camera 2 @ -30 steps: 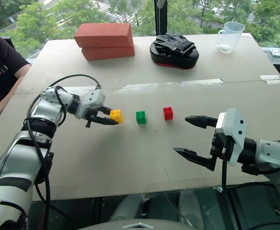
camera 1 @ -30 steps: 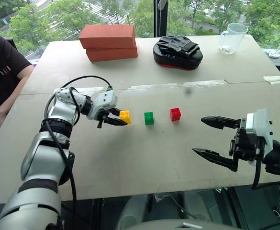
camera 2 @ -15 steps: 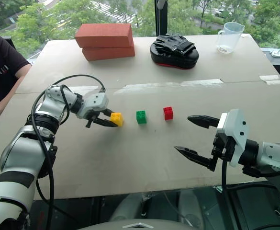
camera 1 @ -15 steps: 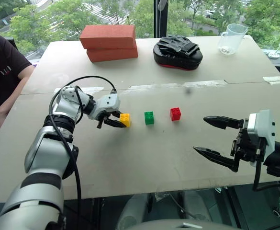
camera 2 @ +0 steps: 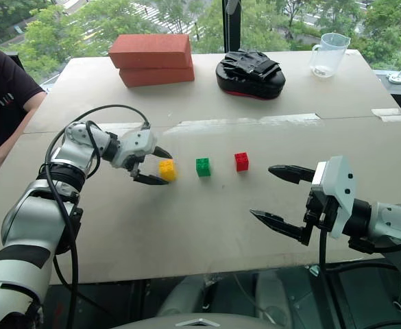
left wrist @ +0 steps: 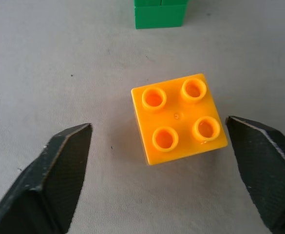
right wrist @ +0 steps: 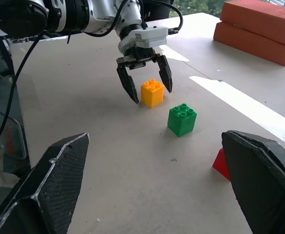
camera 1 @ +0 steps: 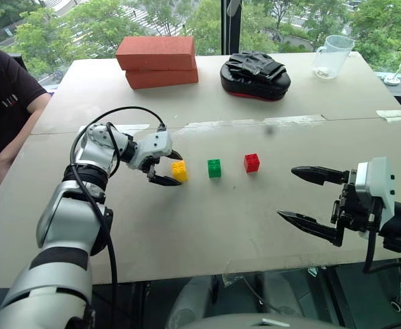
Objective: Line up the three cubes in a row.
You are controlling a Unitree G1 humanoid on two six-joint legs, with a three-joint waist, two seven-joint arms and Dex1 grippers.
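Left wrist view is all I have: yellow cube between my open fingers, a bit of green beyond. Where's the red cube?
Observer: The red cube sits on the table past the green cube, apart from it.
Operator: Do the three form a row?
Observer: Yes, the yellow cube, green and red lie in one line, evenly spaced.
Operator: And the right gripper?
Observer: The right gripper hangs open above the near table edge, clear of the cubes.

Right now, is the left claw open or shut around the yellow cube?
Open. The left claw has one finger on each side of the yellow cube, with table showing between each finger and the cube.
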